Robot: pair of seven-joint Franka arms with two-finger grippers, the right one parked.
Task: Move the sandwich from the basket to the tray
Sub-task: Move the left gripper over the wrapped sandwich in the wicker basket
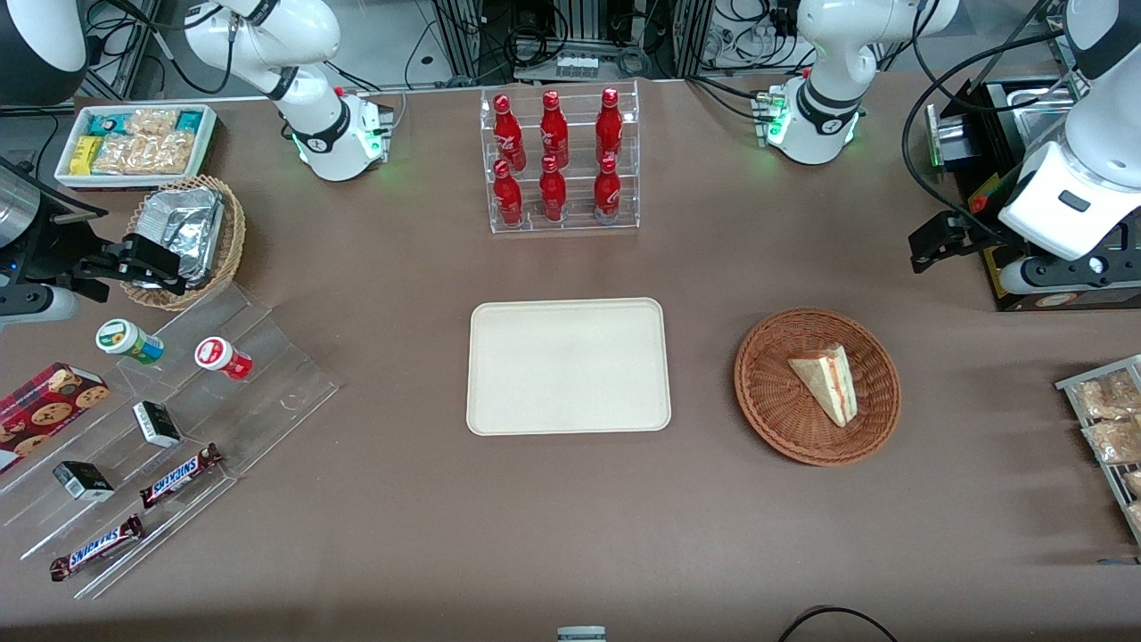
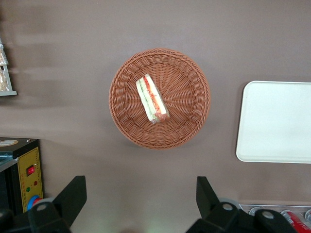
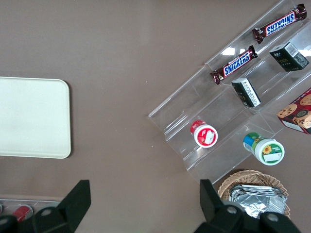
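Observation:
The sandwich, a white bread wedge with red and green filling, lies in the round reddish-brown basket. The cream tray sits beside the basket at the table's middle, with nothing on it. My left gripper hangs high above the table, farther from the front camera than the basket and toward the working arm's end. It is open, with only bare tablecloth between its fingers.
A clear rack of red bottles stands farther from the front camera than the tray. A black box and a wire shelf of snack packets lie at the working arm's end. An acrylic snack stand, tan foil basket and white bin are at the parked arm's end.

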